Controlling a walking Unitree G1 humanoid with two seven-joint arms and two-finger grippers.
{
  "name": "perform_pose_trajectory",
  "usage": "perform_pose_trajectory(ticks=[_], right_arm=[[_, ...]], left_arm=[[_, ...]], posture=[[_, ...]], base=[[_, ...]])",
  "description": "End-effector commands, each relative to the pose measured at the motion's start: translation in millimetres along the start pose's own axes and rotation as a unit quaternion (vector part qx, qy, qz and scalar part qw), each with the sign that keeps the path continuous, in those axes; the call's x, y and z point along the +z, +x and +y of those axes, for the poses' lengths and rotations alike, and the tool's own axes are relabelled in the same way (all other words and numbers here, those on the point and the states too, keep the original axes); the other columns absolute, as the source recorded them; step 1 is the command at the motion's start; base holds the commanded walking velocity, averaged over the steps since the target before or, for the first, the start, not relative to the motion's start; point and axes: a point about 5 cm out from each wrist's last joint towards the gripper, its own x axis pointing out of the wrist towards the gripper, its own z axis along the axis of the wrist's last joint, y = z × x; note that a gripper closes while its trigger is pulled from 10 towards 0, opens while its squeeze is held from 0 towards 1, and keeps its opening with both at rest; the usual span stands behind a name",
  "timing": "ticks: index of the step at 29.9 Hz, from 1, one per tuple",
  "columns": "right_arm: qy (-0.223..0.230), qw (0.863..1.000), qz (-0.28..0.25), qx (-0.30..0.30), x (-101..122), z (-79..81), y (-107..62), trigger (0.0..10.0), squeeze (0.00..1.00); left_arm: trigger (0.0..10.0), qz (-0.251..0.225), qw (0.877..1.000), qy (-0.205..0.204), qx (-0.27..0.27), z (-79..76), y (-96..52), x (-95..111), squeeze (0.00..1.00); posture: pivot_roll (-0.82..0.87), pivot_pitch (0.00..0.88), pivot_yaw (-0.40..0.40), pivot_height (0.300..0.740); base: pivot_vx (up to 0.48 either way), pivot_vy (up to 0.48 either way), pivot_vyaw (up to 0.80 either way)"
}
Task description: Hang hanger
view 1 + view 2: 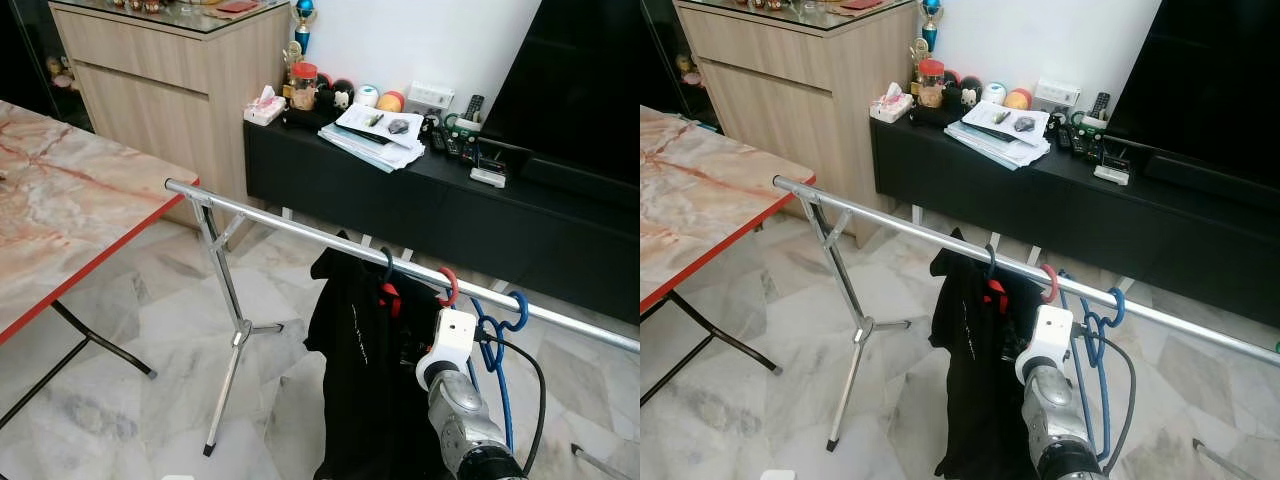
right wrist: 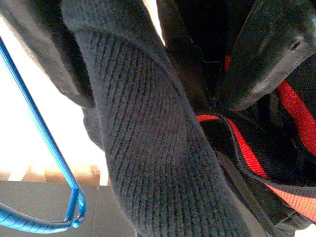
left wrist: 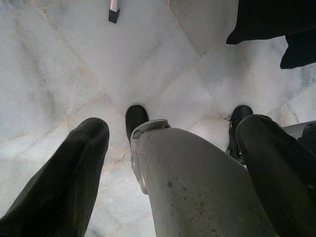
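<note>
Left side: marble-top table point(image 1: 60, 215) with the red edge is sitting right by the rack's left end, wooden cabinet point(image 1: 175, 85) behind it. My left gripper point(image 3: 163, 148) is hanging idle, pointing down at the marble floor point(image 3: 74, 74) — fingers point(image 3: 64, 182) are standing apart with nothing between them, my own leg and feet showing in the gap. Middle: the chrome rail point(image 1: 290, 225) is running across on its splayed legs, sloping down toward my right in the head views. A black garment point(image 1: 355, 380) is hanging from it on a black hook, red trim showing at the collar. Just right of that, a red hanger hook point(image 1: 448, 285) is sitting over the rail, then the blue hanger point(image 1: 497, 335) is hooked over the rail beside it, its wire dropping down past my arm. My right gripper point(image 2: 207, 106) is reaching up into the black garment just under the rail — fingers point(image 2: 148, 128) are buried in dark fabric and red trim, so I cannot tell if they're clamping on anything. Right wrist camera is also catching the blue hanger wire alongside. Far right: black TV console point(image 1: 420, 200) with papers and remotes on top.
</note>
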Motion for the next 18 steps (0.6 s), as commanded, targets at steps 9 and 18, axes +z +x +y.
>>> perform_pose_trajectory(ticks=[9, 18], right_arm=[[-0.005, 1.000, -0.030, 0.006, 15.7, -1.1, 1.8, 10.0, 0.00], [-0.012, 0.999, -0.024, 0.021, 23.5, 1.0, 3.0, 10.0, 0.00]], left_arm=[[10.0, 0.016, 1.000, 0.007, -0.010, -5.4, -1.1, -9.3, 0.00], [10.0, 0.017, 1.000, 0.007, -0.008, -1.1, -2.1, -11.0, 0.00]], posture=[[0.06, 0.093, -0.092, 0.740], [0.05, 0.096, -0.091, 0.740]], base=[[0.000, 0.000, 0.00], [0.000, 0.000, 0.00]])
